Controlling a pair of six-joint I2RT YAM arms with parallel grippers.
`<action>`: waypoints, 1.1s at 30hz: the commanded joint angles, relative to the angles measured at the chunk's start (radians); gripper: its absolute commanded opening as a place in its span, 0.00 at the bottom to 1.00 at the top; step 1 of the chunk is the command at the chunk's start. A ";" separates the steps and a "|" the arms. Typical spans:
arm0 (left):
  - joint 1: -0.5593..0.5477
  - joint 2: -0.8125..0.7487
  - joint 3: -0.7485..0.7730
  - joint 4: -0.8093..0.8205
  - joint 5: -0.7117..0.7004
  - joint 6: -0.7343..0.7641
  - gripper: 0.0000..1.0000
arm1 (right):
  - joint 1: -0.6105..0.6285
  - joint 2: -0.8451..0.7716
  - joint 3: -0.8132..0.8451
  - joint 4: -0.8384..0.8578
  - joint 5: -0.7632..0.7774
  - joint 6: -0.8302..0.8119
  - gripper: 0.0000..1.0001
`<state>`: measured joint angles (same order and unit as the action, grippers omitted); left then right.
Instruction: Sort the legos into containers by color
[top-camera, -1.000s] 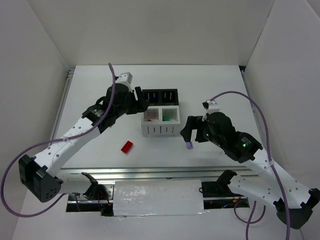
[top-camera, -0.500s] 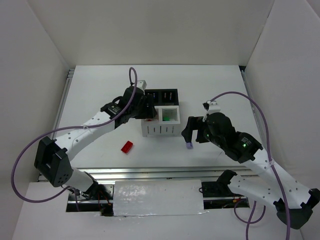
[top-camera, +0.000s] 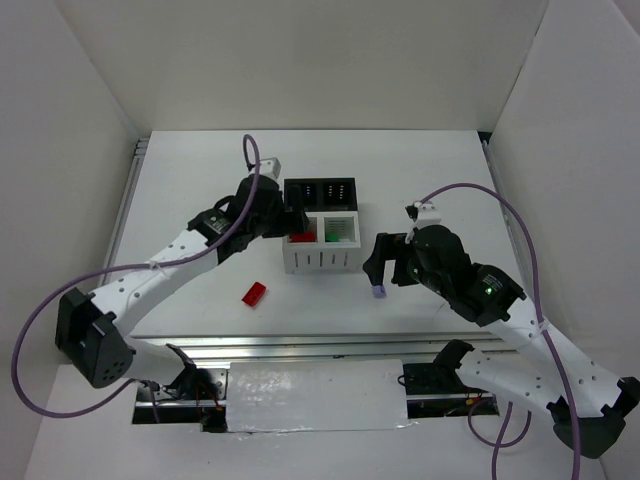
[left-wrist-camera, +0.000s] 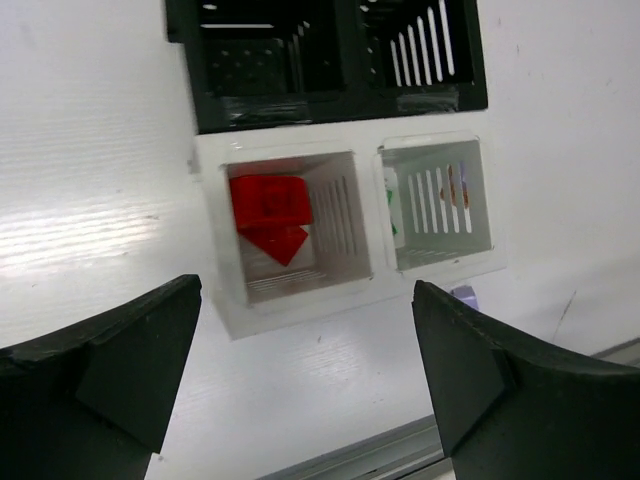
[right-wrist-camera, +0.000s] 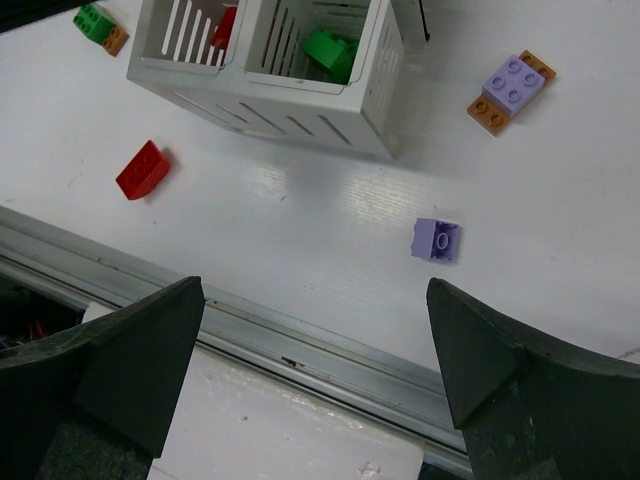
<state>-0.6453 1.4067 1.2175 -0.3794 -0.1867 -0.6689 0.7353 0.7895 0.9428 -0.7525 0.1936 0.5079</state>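
The containers (top-camera: 320, 258) stand mid-table: two black compartments behind, two white in front. In the left wrist view the left white compartment (left-wrist-camera: 345, 160) holds red legos (left-wrist-camera: 270, 212) and the right one holds a green lego (left-wrist-camera: 392, 208). My left gripper (top-camera: 290, 222) hovers open and empty over the block's left side (left-wrist-camera: 305, 380). My right gripper (top-camera: 380, 268) is open and empty (right-wrist-camera: 315, 370), above a lavender lego (right-wrist-camera: 436, 240) on the table (top-camera: 378, 292). A red lego (top-camera: 254, 293) lies loose front left (right-wrist-camera: 142, 169).
A lavender lego with brown pieces (right-wrist-camera: 510, 90) lies right of the containers. A green lego with a brown piece (right-wrist-camera: 100, 26) lies to their far left. A metal rail (top-camera: 320, 345) runs along the table's near edge. White walls stand on three sides.
My left arm swung right over the containers' left side, then drew back slightly left. More red shows in the left white compartment. The right arm has not moved.
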 joint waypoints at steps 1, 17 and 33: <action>-0.010 -0.151 -0.028 -0.129 -0.176 -0.093 1.00 | 0.006 -0.009 0.028 -0.008 -0.002 -0.008 1.00; -0.033 -0.355 -0.607 -0.036 -0.197 -0.081 1.00 | 0.006 -0.029 0.004 0.025 -0.121 -0.039 1.00; -0.031 -0.100 -0.569 0.005 -0.204 -0.107 0.92 | 0.009 -0.047 -0.030 0.033 -0.141 -0.051 1.00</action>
<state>-0.6731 1.2812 0.6044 -0.3965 -0.3767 -0.7666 0.7353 0.7452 0.9218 -0.7486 0.0650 0.4736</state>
